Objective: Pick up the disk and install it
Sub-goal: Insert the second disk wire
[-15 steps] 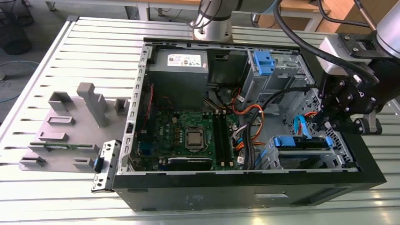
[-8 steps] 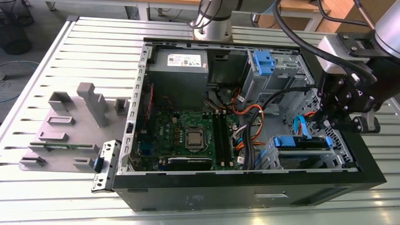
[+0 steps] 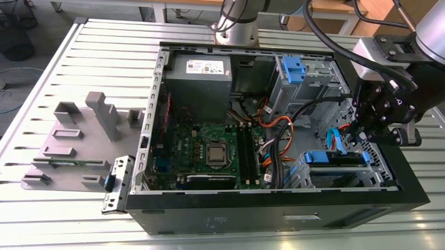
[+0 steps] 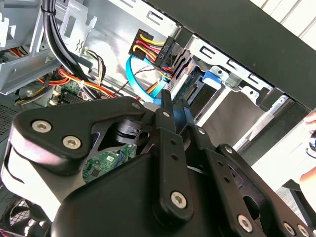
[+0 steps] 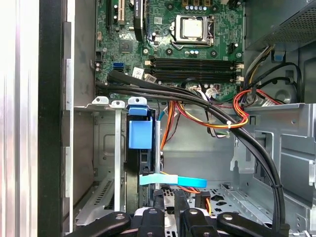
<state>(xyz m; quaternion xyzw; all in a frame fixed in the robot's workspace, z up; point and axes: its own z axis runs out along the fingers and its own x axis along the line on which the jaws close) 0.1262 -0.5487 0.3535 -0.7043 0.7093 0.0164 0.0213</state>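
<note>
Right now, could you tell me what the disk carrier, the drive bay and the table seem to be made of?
Disk carrier: bright blue, matte, evenly coloured; probably moulded plastic. Drive bay: dull grey sheet, folded and punched; likely steel. Table: pale ribbed slats with a soft sheen; probably aluminium.

An open black computer case [image 3: 278,211] lies on the slatted metal surface [image 3: 70,67], its green motherboard [image 3: 208,151] beside the grey power supply [image 3: 200,78]. A grey plastic fixture [image 3: 76,146] sits near the case, at the exterior view's left.
</note>
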